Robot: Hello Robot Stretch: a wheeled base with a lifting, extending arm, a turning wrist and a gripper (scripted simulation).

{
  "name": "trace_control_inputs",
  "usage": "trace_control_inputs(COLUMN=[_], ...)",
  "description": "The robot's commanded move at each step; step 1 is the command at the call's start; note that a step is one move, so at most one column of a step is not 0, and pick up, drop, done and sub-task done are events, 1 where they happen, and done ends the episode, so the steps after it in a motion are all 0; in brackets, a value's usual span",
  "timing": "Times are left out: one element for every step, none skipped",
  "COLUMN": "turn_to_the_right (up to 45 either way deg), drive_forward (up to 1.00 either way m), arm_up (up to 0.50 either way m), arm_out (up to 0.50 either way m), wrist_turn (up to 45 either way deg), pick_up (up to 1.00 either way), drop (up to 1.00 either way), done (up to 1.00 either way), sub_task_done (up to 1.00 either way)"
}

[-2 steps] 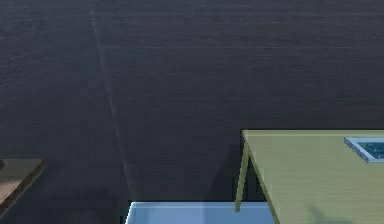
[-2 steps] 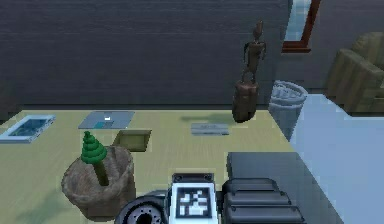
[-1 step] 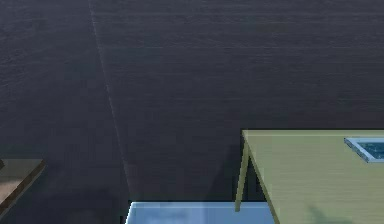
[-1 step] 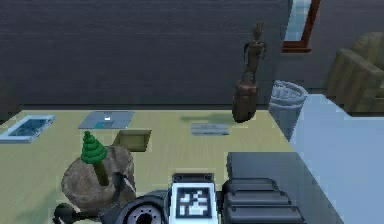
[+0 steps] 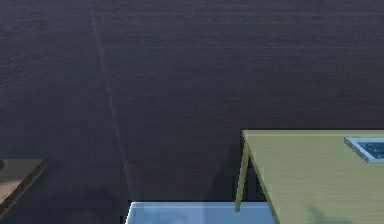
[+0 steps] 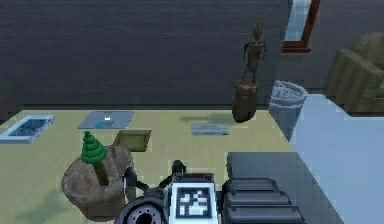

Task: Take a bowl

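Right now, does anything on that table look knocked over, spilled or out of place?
Nothing stands out. The flat pieces lie flat on the green table, the small green cone stands up from the brown lump, and the brown statue at the far side is upright too.

Olive-green table [image 6: 170, 142], dark grey wall [image 5: 200, 60], pale blue floor [image 5: 190, 213], brown statue [image 6: 250, 72], mottled brown lump [image 6: 88, 190].

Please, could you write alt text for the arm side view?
The gripper sits at the bottom edge, near a brown pot with a green plant, on an olive table. Flat items lie on it; farther back are a dark statue, a bin and an armchair.
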Motion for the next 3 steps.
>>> trace_control_inputs(turn_to_the_right=[0.0, 0.0, 0.0], drive_forward=[0.00, 0.00, 0.00], arm_up=[-0.28, 0.00, 0.10], arm_out=[0.00, 0.00, 0.00], wrist_turn=[0.0, 0.0, 0.0], pick_up=[0.00, 1.00, 0.00], drop=[0.00, 0.00, 0.00], done=[0.00, 0.00, 0.00], sub_task_done=[0.00, 0.00, 0.00])
